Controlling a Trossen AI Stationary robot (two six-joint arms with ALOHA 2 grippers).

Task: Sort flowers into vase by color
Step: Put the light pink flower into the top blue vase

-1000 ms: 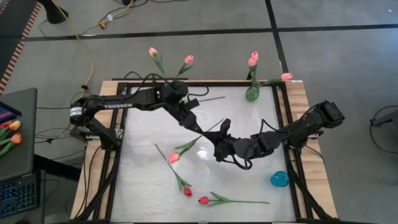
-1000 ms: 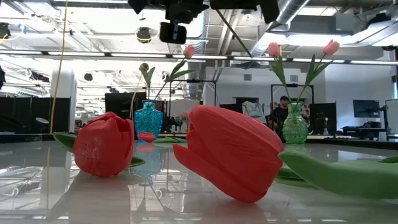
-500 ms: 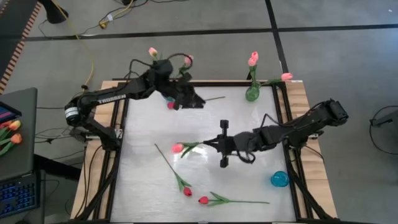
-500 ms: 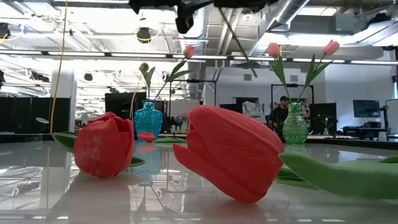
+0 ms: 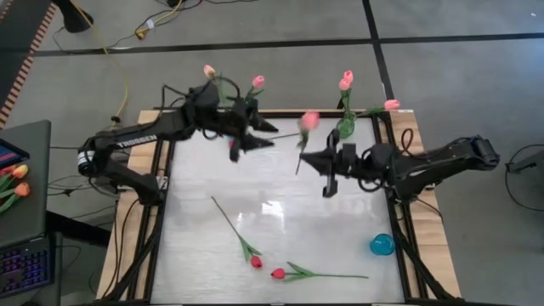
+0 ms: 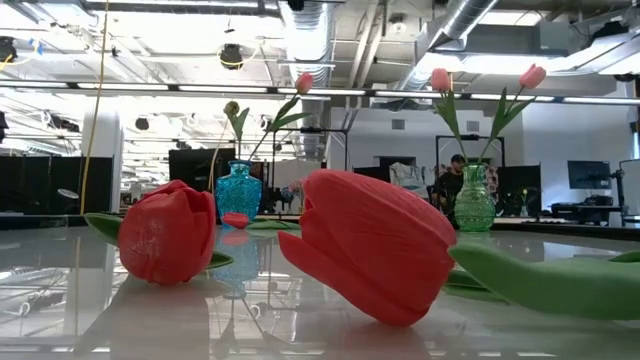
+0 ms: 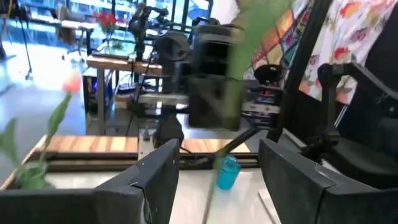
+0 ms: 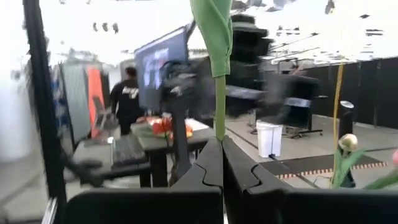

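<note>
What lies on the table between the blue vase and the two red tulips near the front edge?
In the high view, only a green stem of one red tulip lies between it and the blue vase.

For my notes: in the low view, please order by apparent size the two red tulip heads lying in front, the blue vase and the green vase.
Right tulip head, left tulip head, then the vases: blue and green look alike. The tulip heads lie nearest the camera, so true sizes stay unsure.

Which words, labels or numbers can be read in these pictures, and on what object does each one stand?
"TROSSEN": white letters on the left arm, seen from above and only just legible.
Screens and signs in the room behind the table: too small or blurred to read.
The vases and flowers show no text.
</note>
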